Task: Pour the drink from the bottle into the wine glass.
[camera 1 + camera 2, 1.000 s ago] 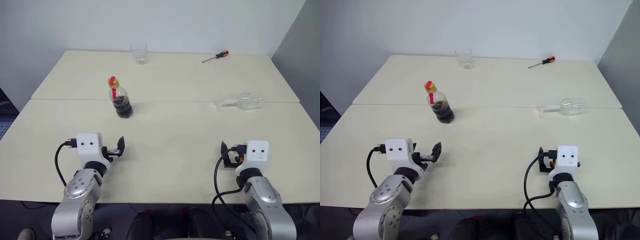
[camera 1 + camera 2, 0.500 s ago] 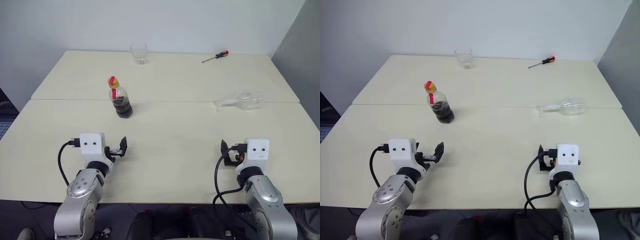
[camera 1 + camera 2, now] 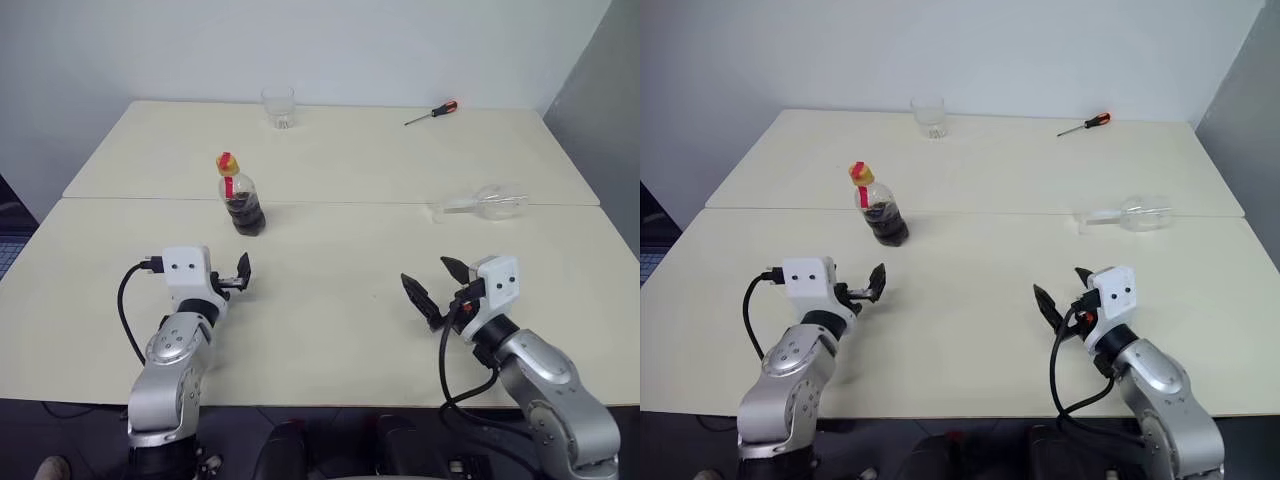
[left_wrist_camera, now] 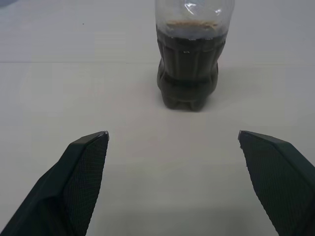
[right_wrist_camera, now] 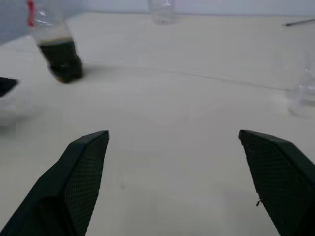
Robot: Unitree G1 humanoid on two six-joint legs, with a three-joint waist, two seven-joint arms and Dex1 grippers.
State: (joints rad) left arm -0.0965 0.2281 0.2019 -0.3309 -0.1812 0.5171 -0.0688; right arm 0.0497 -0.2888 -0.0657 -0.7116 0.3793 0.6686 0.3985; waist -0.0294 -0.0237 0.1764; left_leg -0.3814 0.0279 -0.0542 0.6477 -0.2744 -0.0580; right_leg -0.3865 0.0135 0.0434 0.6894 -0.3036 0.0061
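A bare test room or lab is suggested: two plain cream tables [image 3: 330, 300] are pushed together edge to edge against blank white walls [image 3: 350, 45]. A screwdriver [image 3: 432, 112] is left near the far right corner, a tumbler [image 3: 278, 106] at the far edge.

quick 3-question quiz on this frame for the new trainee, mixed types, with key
1. True or false: the wine glass stands upright.
2. Which gripper has the bottle straight ahead of its open jaws? A) left B) right
3. What lies at the table's far right, behind the glass?

Key: 1. False, it lies on its side. 2. A. 3. A screwdriver; a tumbler stands to the far left of it.
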